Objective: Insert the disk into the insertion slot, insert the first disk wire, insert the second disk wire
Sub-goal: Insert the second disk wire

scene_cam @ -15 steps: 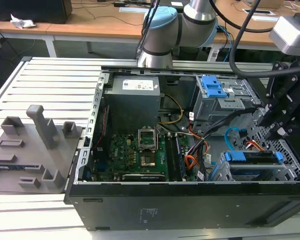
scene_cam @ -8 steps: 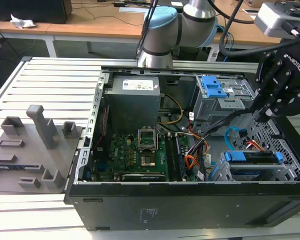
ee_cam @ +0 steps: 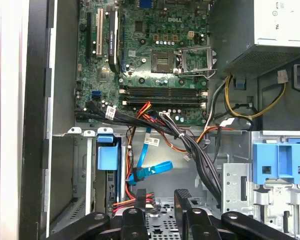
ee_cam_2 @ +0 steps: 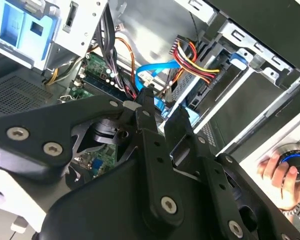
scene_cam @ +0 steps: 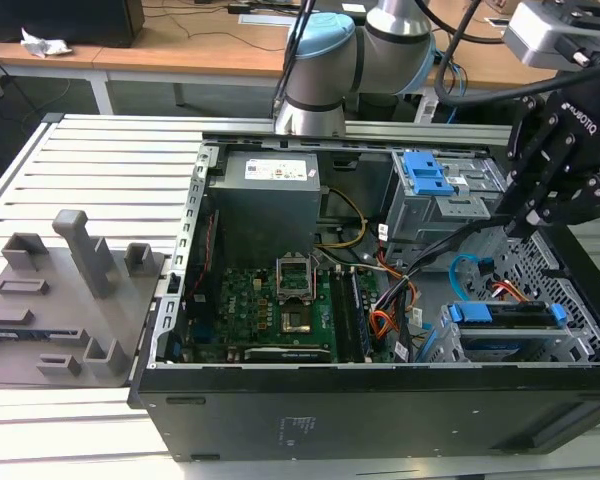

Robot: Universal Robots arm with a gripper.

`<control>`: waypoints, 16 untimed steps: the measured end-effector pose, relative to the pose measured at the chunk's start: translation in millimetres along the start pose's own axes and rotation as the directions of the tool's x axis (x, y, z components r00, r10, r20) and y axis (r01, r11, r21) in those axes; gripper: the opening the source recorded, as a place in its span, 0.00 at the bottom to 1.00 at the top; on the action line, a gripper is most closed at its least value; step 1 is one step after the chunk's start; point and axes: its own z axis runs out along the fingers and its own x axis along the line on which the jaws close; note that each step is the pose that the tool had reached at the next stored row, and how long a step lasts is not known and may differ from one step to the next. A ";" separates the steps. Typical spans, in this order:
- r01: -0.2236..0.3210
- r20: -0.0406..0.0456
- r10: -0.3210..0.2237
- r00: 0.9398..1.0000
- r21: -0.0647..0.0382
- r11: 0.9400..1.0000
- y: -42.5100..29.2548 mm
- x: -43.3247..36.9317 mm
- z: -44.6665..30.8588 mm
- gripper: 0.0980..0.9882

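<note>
- Inside the open computer case, the disk (scene_cam: 505,316) sits in its blue frame, down in the insertion slot (scene_cam: 568,285), so the first step looks done.
- Red-orange wires (ee_cam: 124,202) run to the disk's end; whether they are pushed home cannot be told.
- The gripper (ee_cam: 159,196) hangs near the second disk wire (ee_cam: 152,169), its two fingers parted by a moderate gap with nothing between them.
- That wire curls in a loose loop, its small dark plug (ee_cam: 135,176) just beside the disk; the wire steps seem to be in hand.
- As a judgement, taking it calls for a narrow, square pinch on the plug itself, since the flat cable would bend and twist.
</note>
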 end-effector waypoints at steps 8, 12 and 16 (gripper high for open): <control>0.031 -0.015 -0.032 0.999 -0.002 1.000 7.6 -0.9 5.1 0.30; 0.041 -0.020 -0.042 0.999 -0.002 0.999 12.0 0.2 7.8 0.30; 0.093 -0.023 -0.093 0.995 -0.005 0.996 13.5 1.7 10.4 0.30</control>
